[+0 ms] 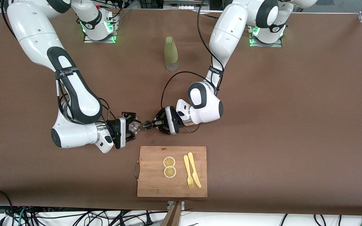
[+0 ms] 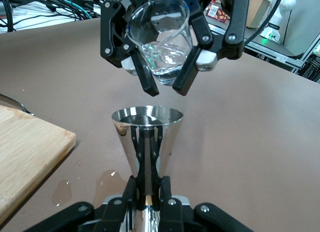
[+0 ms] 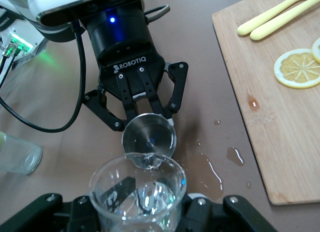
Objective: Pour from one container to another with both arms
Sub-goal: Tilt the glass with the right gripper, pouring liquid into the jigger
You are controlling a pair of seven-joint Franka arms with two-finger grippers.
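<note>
My left gripper (image 1: pixel 156 123) is shut on the narrow waist of the silver jigger (image 1: pixel 147 125), and its fingers (image 2: pixel 131 188) clamp the lower cone. The upper cup of the jigger (image 2: pixel 146 137) points toward the glass. My right gripper (image 1: pixel 134 126) is shut on the clear faceted glass cup (image 1: pixel 134 126). The glass cup (image 2: pixel 160 39) is tilted, with clear liquid inside and its lip just above the jigger's rim. In the right wrist view the glass cup (image 3: pixel 137 192) fills the foreground, its spout still clear of the jigger (image 3: pixel 149 135).
A wet puddle (image 3: pixel 200 167) lies on the brown table under both grippers. A wooden cutting board (image 1: pixel 156 185) holds two lemon slices (image 1: pixel 169 162), a yellow fork (image 1: pixel 187 172) and a knife (image 1: pixel 194 171). The olive-green bottle (image 1: pixel 171 53) stands between the arm bases.
</note>
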